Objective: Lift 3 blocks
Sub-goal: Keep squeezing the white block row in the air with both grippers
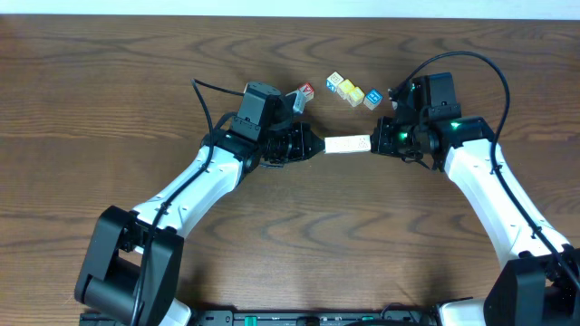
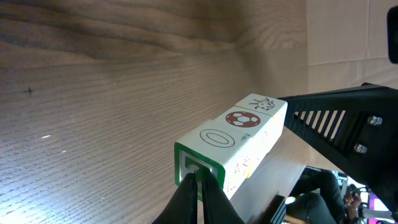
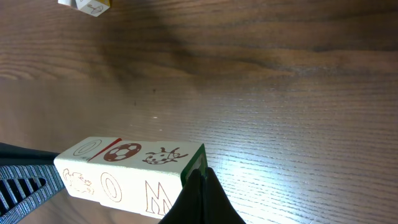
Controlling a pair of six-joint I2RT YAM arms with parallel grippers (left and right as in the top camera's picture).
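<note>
Three cream-white blocks (image 1: 347,144) form one end-to-end row at the table's middle, squeezed between my two grippers. My left gripper (image 1: 319,146) is shut, its closed tips pressing the row's green-edged left end face (image 2: 198,168). My right gripper (image 1: 373,143) is shut too, its tips against the green-edged right end (image 3: 194,165). The top faces carry a reddish O, a football and a small animal (image 2: 245,118). In the right wrist view the row (image 3: 118,171) seems to hang a little above the wood, with shadow beneath it. The left gripper (image 2: 200,176) and the right gripper (image 3: 200,173) hold nothing between their fingers.
Behind the row lie loose cubes: one white with red and blue marks (image 1: 304,92), and a short line of yellow- and blue-faced ones (image 1: 353,93). One of them shows at the right wrist view's top left (image 3: 87,5). Cables arch over both arms.
</note>
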